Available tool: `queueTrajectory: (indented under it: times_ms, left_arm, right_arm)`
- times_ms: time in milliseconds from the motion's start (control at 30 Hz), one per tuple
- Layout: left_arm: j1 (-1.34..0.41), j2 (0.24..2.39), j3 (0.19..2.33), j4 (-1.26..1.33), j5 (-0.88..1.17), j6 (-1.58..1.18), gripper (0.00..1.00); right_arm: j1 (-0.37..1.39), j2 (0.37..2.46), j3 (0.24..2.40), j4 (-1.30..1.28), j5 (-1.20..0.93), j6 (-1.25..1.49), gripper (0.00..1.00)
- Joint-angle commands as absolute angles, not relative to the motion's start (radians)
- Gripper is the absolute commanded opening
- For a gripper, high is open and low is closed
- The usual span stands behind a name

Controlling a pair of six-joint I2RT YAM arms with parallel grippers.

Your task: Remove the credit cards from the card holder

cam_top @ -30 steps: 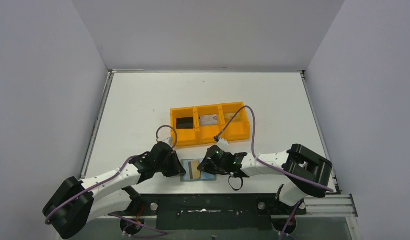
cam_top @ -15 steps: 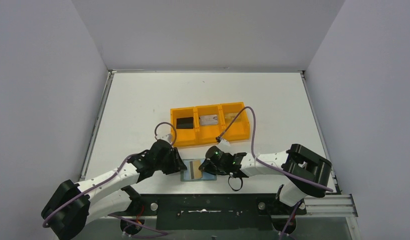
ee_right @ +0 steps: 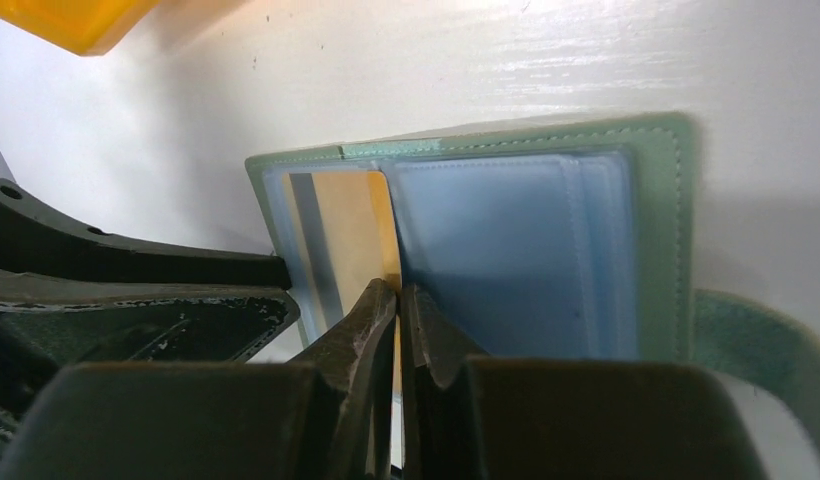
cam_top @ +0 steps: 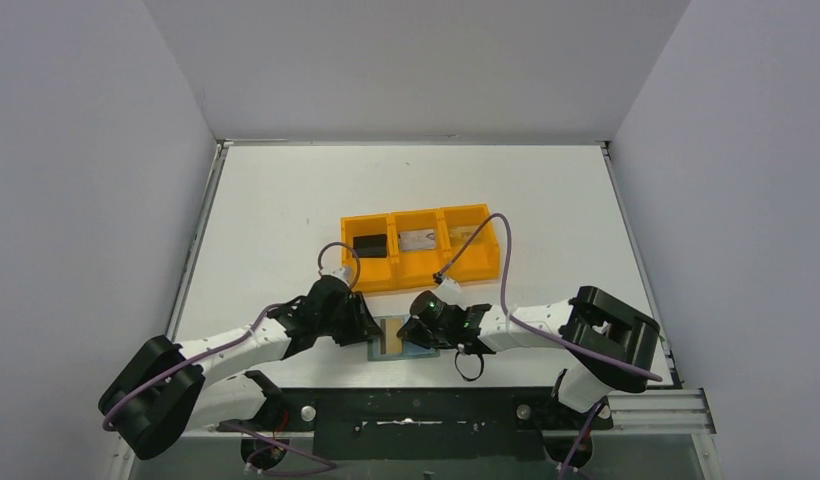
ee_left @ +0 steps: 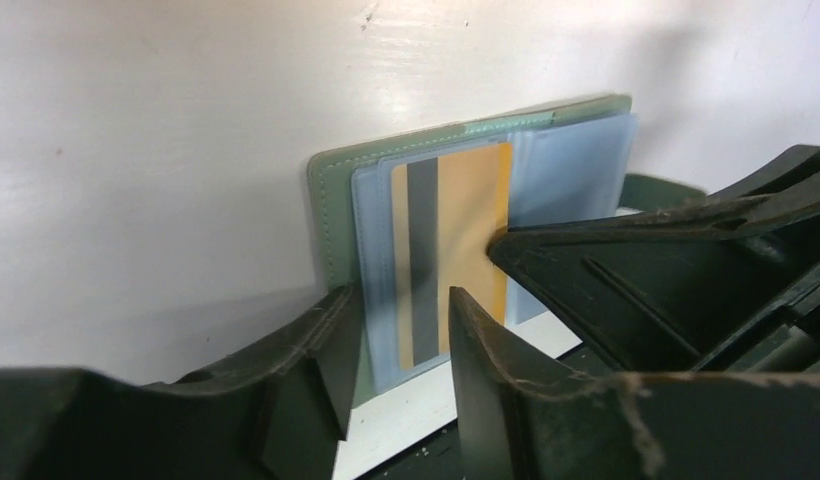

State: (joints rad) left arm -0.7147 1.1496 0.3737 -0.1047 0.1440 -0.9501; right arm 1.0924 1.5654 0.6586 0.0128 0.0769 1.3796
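The card holder (cam_top: 423,352) lies open near the table's front edge, grey-green outside (ee_left: 331,190), pale blue inside (ee_right: 506,250). A tan-brown card (ee_left: 471,230) with a grey stripe sits in its left pocket, and shows in the right wrist view (ee_right: 351,230). My right gripper (ee_right: 398,300) is shut on that card's inner edge (cam_top: 408,335). My left gripper (ee_left: 401,315) is open, its fingers astride the holder's left end (cam_top: 366,325). A black card (cam_top: 368,244) and a silvery grey card (cam_top: 419,239) lie in the orange tray.
The orange three-compartment tray (cam_top: 483,262) stands just beyond the holder, mid-table. The holder's tab (ee_right: 756,330) sticks out on its right. The black front rail (cam_top: 416,410) runs right in front of the holder. The two grippers are nearly touching.
My left gripper has moved slightly right, still at the holder's left end. The right gripper has stayed at the tan-brown card.
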Motion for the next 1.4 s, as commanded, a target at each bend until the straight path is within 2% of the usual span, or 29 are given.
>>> queueTrajectory:
  times_ms: [0, 333, 600, 900, 933, 1000, 1067, 1167, 1367]
  left_arm:
    - [-0.736, 1.21, 0.314, 0.014, 0.202, -0.971, 0.34]
    - [-0.734, 1.142, 0.296, 0.09, 0.237, -0.987, 0.0]
    - [-0.716, 1.115, 0.342, -0.056, 0.16, -0.919, 0.0]
    - [-0.707, 1.121, 0.37, -0.123, 0.133, -0.88, 0.0]
    - [-0.708, 1.117, 0.38, -0.131, 0.132, -0.878, 0.03]
    - [-0.707, 1.106, 0.406, -0.145, 0.132, -0.875, 0.22]
    - [-0.71, 1.095, 0.446, -0.16, 0.134, -0.87, 0.32]
    - [-0.714, 1.079, 0.492, -0.135, 0.165, -0.865, 0.37]
    - [-0.725, 1.146, 0.48, 0.041, 0.305, -0.888, 0.37]
  right_arm:
    - [1.083, 1.603, 0.623, -0.009, 0.102, 1.381, 0.0]
    - [1.067, 1.572, 0.56, 0.08, 0.081, 1.396, 0.0]
    - [1.056, 1.476, 0.548, 0.006, 0.122, 1.378, 0.0]
    - [1.055, 1.464, 0.566, -0.045, 0.132, 1.362, 0.02]
    - [1.056, 1.47, 0.571, -0.048, 0.13, 1.361, 0.02]
    - [1.056, 1.485, 0.578, -0.045, 0.123, 1.357, 0.02]
    - [1.056, 1.505, 0.585, -0.042, 0.113, 1.353, 0.02]
    - [1.056, 1.523, 0.596, -0.042, 0.108, 1.348, 0.02]
    - [1.056, 1.531, 0.6, -0.037, 0.103, 1.345, 0.02]
